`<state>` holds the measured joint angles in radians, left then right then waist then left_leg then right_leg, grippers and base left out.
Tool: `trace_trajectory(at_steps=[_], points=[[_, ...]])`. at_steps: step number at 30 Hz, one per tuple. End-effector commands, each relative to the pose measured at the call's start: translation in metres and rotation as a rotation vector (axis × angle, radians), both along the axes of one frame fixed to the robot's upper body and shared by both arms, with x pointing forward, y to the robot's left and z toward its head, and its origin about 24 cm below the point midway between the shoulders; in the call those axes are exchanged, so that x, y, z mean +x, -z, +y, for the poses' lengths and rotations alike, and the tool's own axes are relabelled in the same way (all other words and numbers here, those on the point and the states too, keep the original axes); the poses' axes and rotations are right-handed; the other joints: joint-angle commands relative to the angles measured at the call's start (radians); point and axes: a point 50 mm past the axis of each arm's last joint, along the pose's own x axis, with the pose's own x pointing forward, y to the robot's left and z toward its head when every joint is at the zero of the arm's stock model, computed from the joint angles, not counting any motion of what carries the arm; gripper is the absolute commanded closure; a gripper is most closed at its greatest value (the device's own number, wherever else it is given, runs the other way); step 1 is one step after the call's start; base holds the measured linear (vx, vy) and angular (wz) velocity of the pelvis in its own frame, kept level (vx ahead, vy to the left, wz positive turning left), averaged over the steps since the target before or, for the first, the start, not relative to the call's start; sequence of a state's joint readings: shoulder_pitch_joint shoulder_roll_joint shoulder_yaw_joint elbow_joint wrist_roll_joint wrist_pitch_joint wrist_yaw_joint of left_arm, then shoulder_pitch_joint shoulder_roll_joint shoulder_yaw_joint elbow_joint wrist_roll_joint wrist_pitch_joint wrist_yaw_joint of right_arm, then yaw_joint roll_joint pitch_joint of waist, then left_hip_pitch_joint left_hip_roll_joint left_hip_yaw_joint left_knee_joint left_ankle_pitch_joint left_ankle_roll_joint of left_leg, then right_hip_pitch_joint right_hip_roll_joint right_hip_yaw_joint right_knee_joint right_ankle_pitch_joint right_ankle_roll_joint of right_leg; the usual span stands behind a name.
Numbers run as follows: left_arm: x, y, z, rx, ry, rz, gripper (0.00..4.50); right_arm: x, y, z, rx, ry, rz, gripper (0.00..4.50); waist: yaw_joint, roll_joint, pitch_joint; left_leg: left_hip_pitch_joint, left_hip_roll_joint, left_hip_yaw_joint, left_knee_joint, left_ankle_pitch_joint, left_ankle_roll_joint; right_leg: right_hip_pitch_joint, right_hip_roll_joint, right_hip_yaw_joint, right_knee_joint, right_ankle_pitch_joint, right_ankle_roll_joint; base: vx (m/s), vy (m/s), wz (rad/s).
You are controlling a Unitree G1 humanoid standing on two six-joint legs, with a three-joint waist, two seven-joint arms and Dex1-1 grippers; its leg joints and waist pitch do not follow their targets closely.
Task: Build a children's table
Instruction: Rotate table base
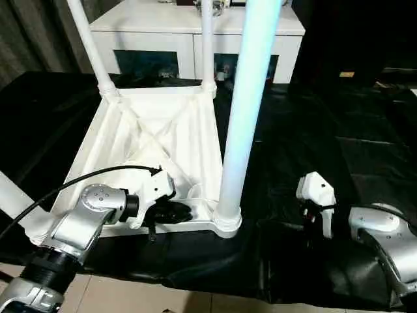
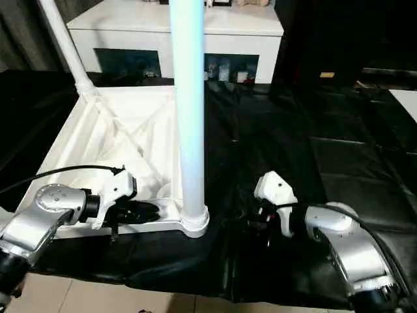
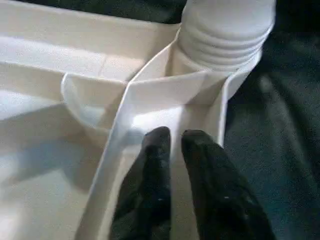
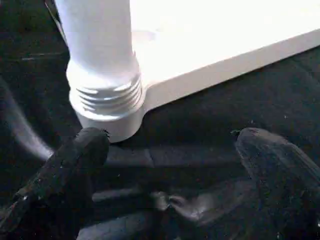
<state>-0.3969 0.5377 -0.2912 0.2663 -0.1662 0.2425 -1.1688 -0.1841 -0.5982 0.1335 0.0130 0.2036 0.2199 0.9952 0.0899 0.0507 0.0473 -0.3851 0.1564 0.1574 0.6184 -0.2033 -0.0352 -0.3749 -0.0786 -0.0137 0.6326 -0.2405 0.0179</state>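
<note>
the tabletop (image 1: 163, 140) lies upside down on a black sheet (image 1: 313, 130), its ribbed underside facing up. the sheet covers the work surface; a strip of pale floor (image 1: 130, 297) shows along the near edge.

legs: a near leg (image 1: 244, 111) stands upright in the corner socket (image 1: 227, 220) closest to the robot's right side, threaded collar seated at the base. two far legs (image 1: 207, 45) and (image 1: 91, 45) stand in the far corner sockets, the left one leaning outward. a fourth leg (image 1: 16, 202) shows at the near left corner, slanting off toward the picture's left edge; how it sits in its socket cannot be told.

left gripper (image 3: 176, 137): resting inside the tabletop's near rim, just beside the near leg's socket. its two black fingers (image 3: 150, 170) stand narrow, almost together, with a thin gap between them. they lie along a rib of the underside; nothing is seen clamped between them. a black cable (image 1: 85, 179) arcs over the left forearm.

right gripper (image 4: 170, 150): over the black sheet, to the right of the tabletop and clear of it. its fingers (image 4: 75, 165) are spread wide and hold nothing. the near leg's collar lies just ahead of them, not touched.

background: a white cabinet (image 1: 195, 32) with glass doors stands behind the table, well apart from both grippers.
</note>
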Motion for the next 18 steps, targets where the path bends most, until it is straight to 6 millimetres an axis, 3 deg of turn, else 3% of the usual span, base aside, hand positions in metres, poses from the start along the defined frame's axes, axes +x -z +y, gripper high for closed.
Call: trace_trajectory(at_steps=[1, 5, 6, 8, 11, 15, 16, 18], points=[[0.003, -0.010, -0.002, -0.047, 0.016, -0.005, 4.22, 0.001, -0.003, 0.001, 0.007, -0.020, -0.015, 0.00, 0.004, -0.014, -0.067, 0.018, 0.060, -0.014, -0.072, -0.054, 0.111, 0.035, -0.062, 0.024, -0.051, 0.152, -0.310, 0.000, 0.000, 0.00], [0.004, -0.013, -0.005, -0.057, 0.034, -0.016, 4.36, 0.000, -0.003, 0.000, 0.002, -0.020, -0.015, 0.00, 0.005, -0.013, -0.063, 0.018, 0.062, -0.013, -0.073, -0.081, 0.116, 0.034, -0.062, 0.024, -0.055, 0.112, -0.308, 0.000, 0.000, 0.00], [0.003, -0.012, -0.006, -0.056, 0.040, -0.002, 3.96, -0.001, -0.002, 0.001, 0.001, -0.020, -0.015, 0.00, 0.005, -0.011, -0.062, 0.018, 0.063, -0.014, -0.075, -0.091, 0.111, 0.034, -0.062, 0.024, -0.056, 0.096, -0.305, 0.000, 0.000, 0.00], [0.002, -0.011, -0.007, -0.065, 0.048, 0.026, 4.03, -0.001, -0.002, 0.001, 0.000, -0.021, -0.014, 0.00, 0.003, -0.012, -0.062, 0.018, 0.063, -0.014, -0.077, -0.100, 0.100, 0.035, -0.061, 0.024, -0.057, 0.083, -0.302, 0.000, 0.000, 0.00], [-0.002, -0.002, -0.002, 0.029, 0.086, 0.028, 3.55, -0.003, -0.001, 0.002, -0.002, -0.025, -0.014, 0.00, 0.002, -0.008, -0.062, 0.020, 0.063, -0.015, -0.078, -0.111, 0.094, 0.035, -0.061, 0.024, -0.059, 0.079, -0.296, 0.000, 0.000, 0.00], [-0.003, 0.006, 0.002, 0.114, 0.106, -0.010, 3.47, -0.004, 0.000, 0.003, -0.001, -0.027, -0.012, 0.00, 0.001, -0.009, -0.061, 0.018, 0.063, -0.015, -0.078, -0.114, 0.092, 0.036, -0.060, 0.025, -0.061, 0.085, -0.288, 0.000, 0.000, 0.00], [-0.003, 0.008, 0.002, 0.124, 0.104, -0.016, 3.10, -0.004, 0.000, 0.004, 0.000, -0.028, -0.012, 0.00, 0.001, -0.006, -0.062, 0.019, 0.064, -0.016, -0.078, -0.114, 0.090, 0.037, -0.061, 0.025, -0.059, 0.088, -0.287, 0.000, 0.000, 0.00], [0.001, 0.008, 0.002, 0.137, 0.088, -0.061, 3.05, -0.005, 0.000, 0.005, 0.002, -0.029, -0.012, 0.00, 0.001, -0.006, -0.063, 0.020, 0.064, -0.016, -0.080, -0.122, 0.083, 0.036, -0.061, 0.023, -0.060, 0.091, -0.291, 0.000, 0.000, 0.00]])
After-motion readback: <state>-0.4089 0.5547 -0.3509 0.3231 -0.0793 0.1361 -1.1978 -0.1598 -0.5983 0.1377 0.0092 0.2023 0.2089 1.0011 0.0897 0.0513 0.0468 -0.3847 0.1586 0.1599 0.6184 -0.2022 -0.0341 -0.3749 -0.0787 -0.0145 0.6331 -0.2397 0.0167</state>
